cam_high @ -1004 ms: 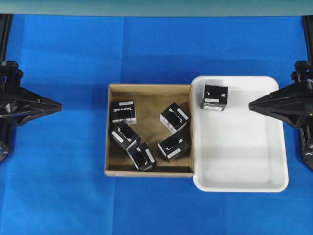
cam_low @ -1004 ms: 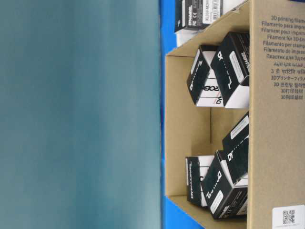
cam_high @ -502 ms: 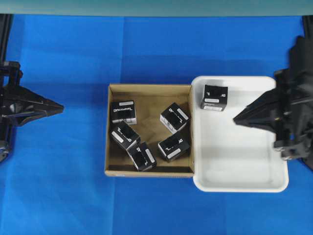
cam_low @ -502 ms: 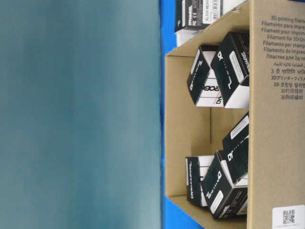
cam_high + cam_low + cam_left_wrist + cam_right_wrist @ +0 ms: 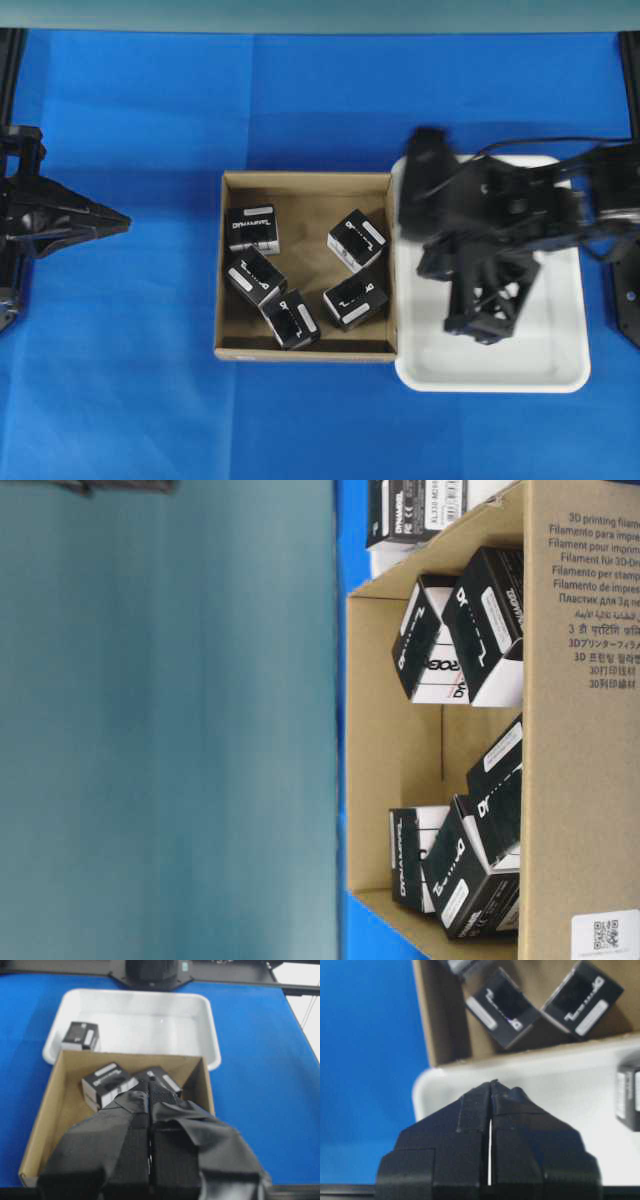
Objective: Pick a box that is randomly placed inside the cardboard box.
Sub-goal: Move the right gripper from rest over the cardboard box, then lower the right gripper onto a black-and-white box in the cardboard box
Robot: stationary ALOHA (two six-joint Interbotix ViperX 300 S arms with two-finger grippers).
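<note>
The brown cardboard box point(image 5: 228, 262) lies mid-table and holds several black boxes with white labels, among them ones at the back left point(image 5: 253, 229), the right point(image 5: 357, 240) and the front right point(image 5: 355, 298). My right gripper point(image 5: 491, 1082) is shut and empty, hovering over the white tray's left part just short of the cardboard box wall point(image 5: 427, 1020). In the overhead view the right gripper point(image 5: 455, 300) is a dark blur. The two nearest boxes point(image 5: 502, 1012) point(image 5: 582, 997) lie beyond its tips. My left gripper point(image 5: 122, 217) stays shut and empty at the far left.
A white plastic tray point(image 5: 560, 340) butts against the cardboard box's right wall. One black box point(image 5: 629, 1095) sits in the tray and is covered by the right arm in the overhead view. Blue cloth point(image 5: 120, 380) surrounds everything.
The right arm has swung from the right edge out over the tray toward the cardboard box and now covers the tray's black box from above. The left arm has not moved.
</note>
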